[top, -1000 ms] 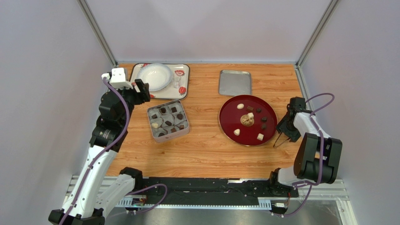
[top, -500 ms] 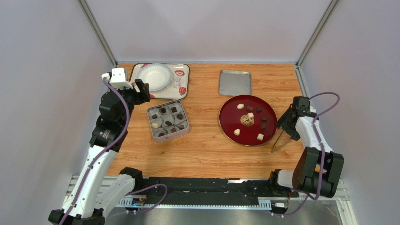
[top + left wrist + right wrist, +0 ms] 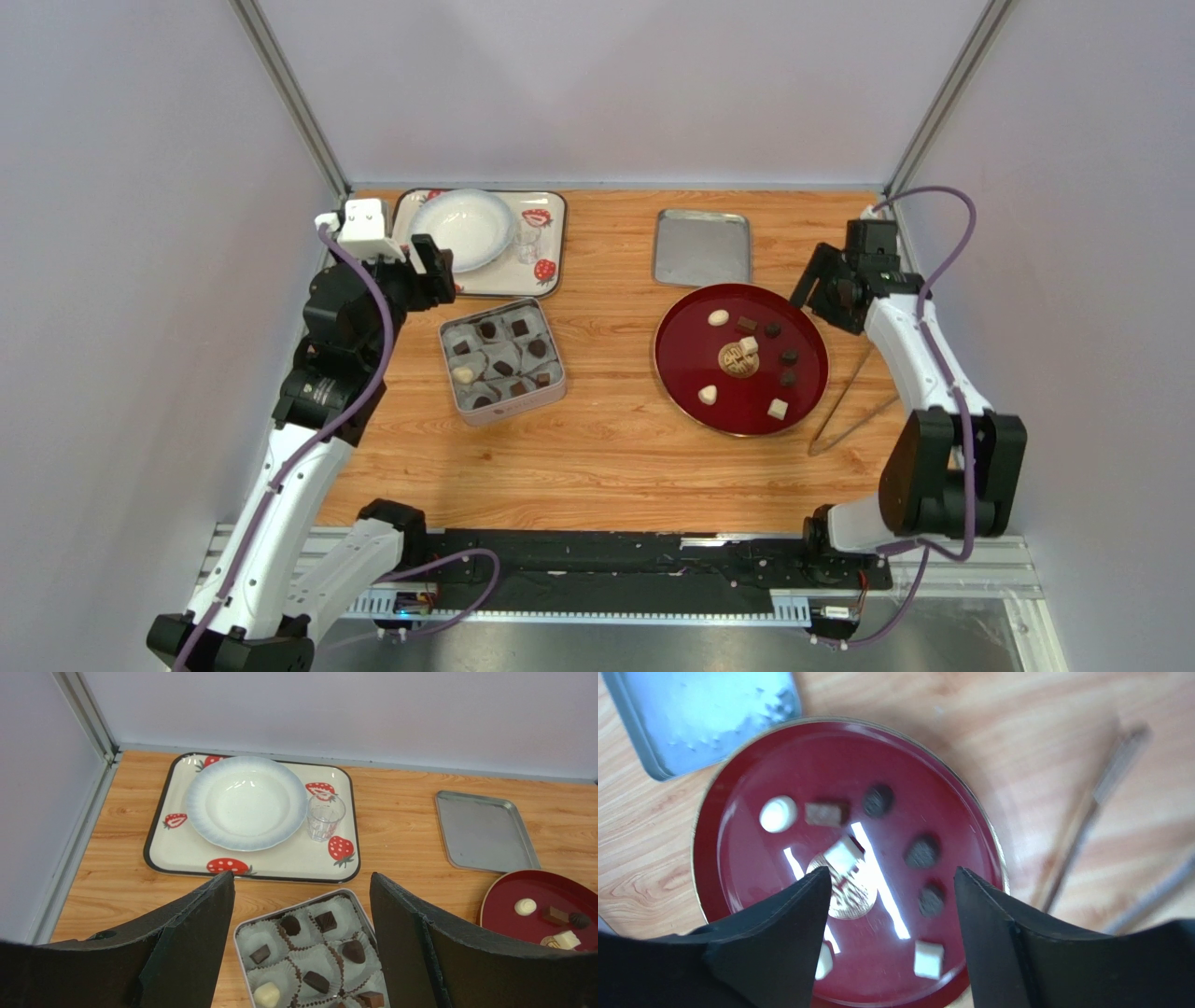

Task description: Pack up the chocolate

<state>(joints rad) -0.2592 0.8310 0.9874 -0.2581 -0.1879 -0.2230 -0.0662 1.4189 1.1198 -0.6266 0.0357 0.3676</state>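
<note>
Right arm is extending far; right gripper [image 3: 892,878] is hovering over chocolate [image 3: 924,852] on red plate [image 3: 738,847], jaws apart, empty. Left gripper [image 3: 302,882] is hovering far-left of tin [image 3: 516,402], jaws wide, empty.

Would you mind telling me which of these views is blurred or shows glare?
Right wrist: motion-blurred throughout, with white glare streaks on the red plate. Left wrist: sharp, only faint sheen on the white bowl. Top external: sharp, evenly lit.
</note>
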